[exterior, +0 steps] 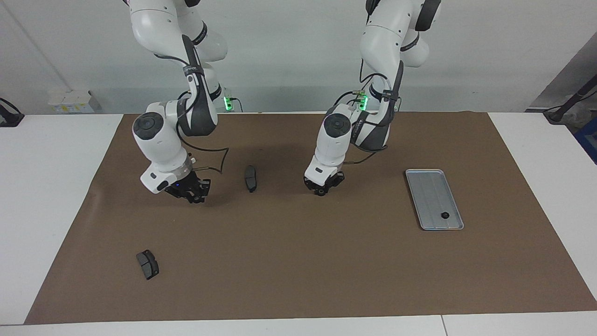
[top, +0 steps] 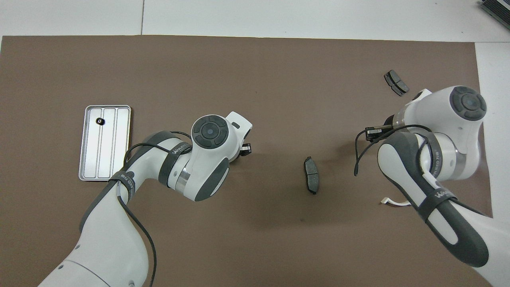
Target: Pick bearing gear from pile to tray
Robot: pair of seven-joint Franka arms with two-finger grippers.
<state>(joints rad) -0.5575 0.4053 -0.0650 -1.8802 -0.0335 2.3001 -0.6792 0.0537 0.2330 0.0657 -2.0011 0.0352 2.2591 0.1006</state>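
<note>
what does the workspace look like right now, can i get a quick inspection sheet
Surface: brown mat on a white table.
Job's things: tray flat on the mat toward the left arm's end; one gear in it. No loose gear seen on the mat.
Clutter: two brake pads; white bracket partly hidden under the right arm.
Grippers: left gripper low over the mat between the tray and a pad; right gripper low over the mat beside that pad. Contents cannot be told.
Cables: black loops at both wrists, clear of the parts.
Surroundings: white box by the wall.
</note>
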